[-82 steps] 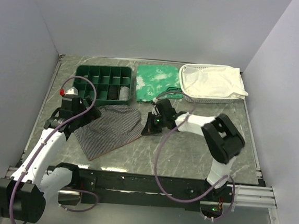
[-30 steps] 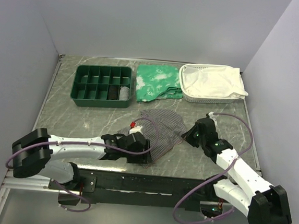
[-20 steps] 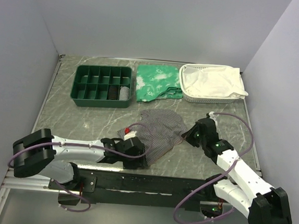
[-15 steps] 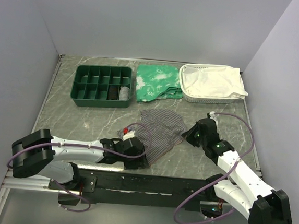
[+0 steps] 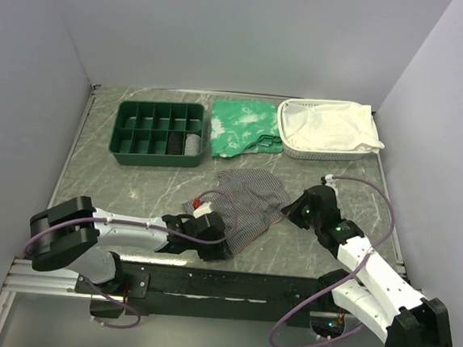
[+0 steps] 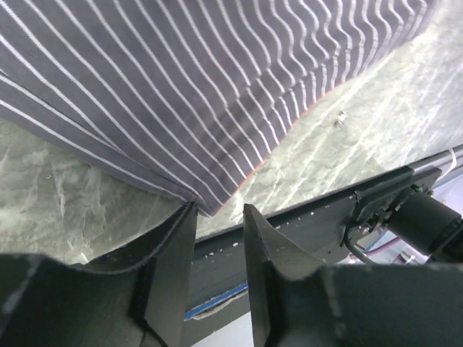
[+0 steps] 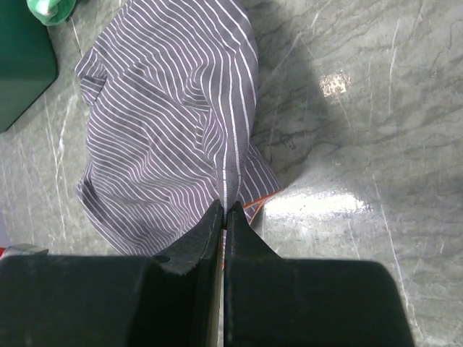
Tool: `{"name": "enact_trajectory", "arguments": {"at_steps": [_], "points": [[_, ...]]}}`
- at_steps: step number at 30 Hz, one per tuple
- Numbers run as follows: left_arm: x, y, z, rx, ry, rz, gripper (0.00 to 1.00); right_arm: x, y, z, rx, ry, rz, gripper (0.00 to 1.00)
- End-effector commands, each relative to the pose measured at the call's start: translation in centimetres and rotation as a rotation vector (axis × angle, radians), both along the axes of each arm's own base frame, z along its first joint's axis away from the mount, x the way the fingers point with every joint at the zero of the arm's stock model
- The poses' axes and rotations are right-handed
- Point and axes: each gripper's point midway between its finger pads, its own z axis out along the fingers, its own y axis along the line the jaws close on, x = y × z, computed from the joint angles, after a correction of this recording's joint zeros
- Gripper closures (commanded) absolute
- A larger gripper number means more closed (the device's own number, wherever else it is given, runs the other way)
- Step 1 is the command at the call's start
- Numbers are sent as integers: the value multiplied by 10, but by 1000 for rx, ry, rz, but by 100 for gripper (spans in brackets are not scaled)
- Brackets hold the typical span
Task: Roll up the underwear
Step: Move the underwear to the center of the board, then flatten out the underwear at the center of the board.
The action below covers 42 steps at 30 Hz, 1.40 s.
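Presently, on my table [image 5: 133, 183] of grey veined stone:

1. The underwear [image 5: 244, 197]: grey, finely pinstriped, with a thin orange-red line along one hem. It lies rumpled and unrolled towards the table's near edge, between my two grippers.

2. My right gripper [image 7: 223, 210]: at the right side of the underwear, fingers pressed together on a raised fold of it (the fold runs away from the fingertips as a ridge in the right wrist view).

3. My left gripper [image 6: 219, 211]: low at the near left corner of the underwear, jaws parted. The pointed corner of the fabric sits right at the mouth of the gap. I cannot tell whether either finger touches it.

4. A green compartment tray [image 5: 160, 133]: far left, with two cells each holding a small item, one dark and one pale.

5. A green white-patterned cloth [image 5: 246, 126]: spread flat, just right of the tray.

6. A white cloth [image 5: 333, 124]: heaped in a white basket [image 5: 318, 155], far right.
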Motion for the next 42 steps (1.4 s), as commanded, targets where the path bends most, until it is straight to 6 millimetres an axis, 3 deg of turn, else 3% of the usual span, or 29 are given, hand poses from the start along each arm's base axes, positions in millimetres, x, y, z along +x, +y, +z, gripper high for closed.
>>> {"name": "enact_trajectory", "arguments": {"at_steps": [1, 6, 9, 16, 24, 28, 33, 38, 41, 42], "points": [[4, -13, 10, -57, -4, 23, 61, 3, 1, 4, 13, -29, 1, 100], [0, -10, 7, -73, 21, 43, 54, 1, 0, 3, 10, -32, 4, 100], [-2, -12, 3, -57, 32, 30, 56, 1, 0, 3, 7, -35, 8, 100], [-8, -10, -6, -56, 75, 33, 73, -1, 5, 7, 21, -55, 43, 100], [-11, -5, -16, -38, 110, 43, 84, -1, 9, 13, 21, -74, 88, 100], [-7, -9, -16, -35, 103, 40, 99, -2, 11, 13, 23, -80, 107, 100], [-6, -8, -11, -19, 101, 40, 99, -7, 20, 11, 49, -68, 157, 100], [24, 38, -4, 167, -31, 187, 99, -20, 28, 4, 77, -43, 183, 100], [27, 57, -2, 142, -32, 246, 99, -31, 33, -3, 106, -24, 190, 100], [23, 71, -10, 172, -25, 259, 99, -35, 36, -3, 125, -18, 188, 100]]}}
